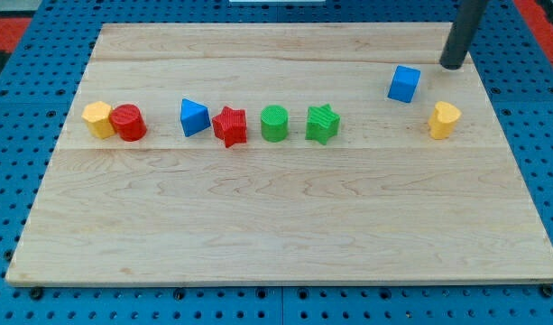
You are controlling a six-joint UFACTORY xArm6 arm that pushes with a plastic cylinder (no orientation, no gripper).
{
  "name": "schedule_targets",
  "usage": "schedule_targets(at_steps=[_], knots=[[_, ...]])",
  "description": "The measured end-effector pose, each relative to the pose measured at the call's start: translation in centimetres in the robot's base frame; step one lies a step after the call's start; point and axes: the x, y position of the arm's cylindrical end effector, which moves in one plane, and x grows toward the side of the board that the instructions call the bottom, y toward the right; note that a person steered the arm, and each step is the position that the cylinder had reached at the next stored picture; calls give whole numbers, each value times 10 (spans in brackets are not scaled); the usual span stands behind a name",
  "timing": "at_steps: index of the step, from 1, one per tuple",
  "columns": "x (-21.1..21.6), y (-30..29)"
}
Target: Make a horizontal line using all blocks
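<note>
A row of blocks runs across the wooden board point(276, 217) from the view's left: a yellow block point(97, 118) touching a red cylinder point(128, 123), a blue triangle point(194, 117), a red star point(230, 126), a green cylinder point(274, 124) and a green star point(322, 124). A blue cube point(403, 84) sits apart at the upper right. A second yellow block point(444, 120) lies to its lower right. My tip point(453, 65) rests on the board just up and right of the blue cube, not touching it.
The board lies on a blue pegboard surface point(23, 181). A red area point(14, 27) shows at the view's top corners.
</note>
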Motion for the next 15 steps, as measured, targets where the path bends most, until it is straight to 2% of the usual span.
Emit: schedule_targets(at_steps=[3, 4, 5, 6, 7, 9, 12, 14, 15], knots=[[5, -116], [21, -148], [10, -136], [5, -77], [23, -40], [41, -94], [31, -93], [65, -121], [69, -121]])
